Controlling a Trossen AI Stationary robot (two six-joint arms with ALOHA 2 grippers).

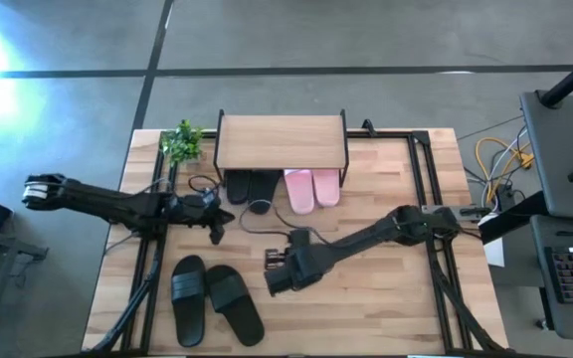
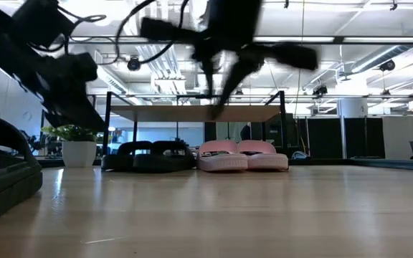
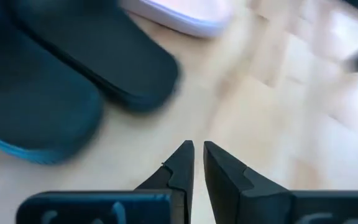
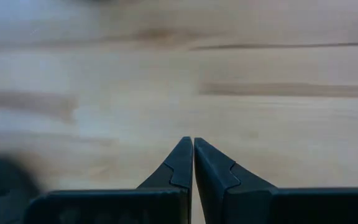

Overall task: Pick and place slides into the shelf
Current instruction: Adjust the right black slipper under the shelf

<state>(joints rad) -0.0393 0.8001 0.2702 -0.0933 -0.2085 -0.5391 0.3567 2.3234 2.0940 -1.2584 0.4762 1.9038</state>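
Observation:
The shelf (image 1: 281, 142) stands at the table's far edge, its board on thin black legs (image 2: 192, 113). Beneath it, one black pair (image 1: 252, 186) (image 2: 149, 155) and the pink pair (image 1: 312, 188) (image 2: 242, 155) rest sole-down on the table. A second black pair (image 1: 215, 297) lies flat near the table's near-left edge. My left gripper (image 1: 216, 229) (image 3: 197, 148) is shut and empty, hovering just in front of the black pair under the shelf (image 3: 73, 74). My right gripper (image 1: 272, 274) (image 4: 192, 142) is shut and empty above bare wood, right of the loose black pair.
A small potted plant (image 1: 182, 141) (image 2: 77, 147) stands left of the shelf. My right arm's cable (image 1: 257, 224) loops in the air in front of the shelf. Black frame rails (image 1: 431, 189) run along the table's sides. Bare wood (image 1: 386, 298) lies at the near right.

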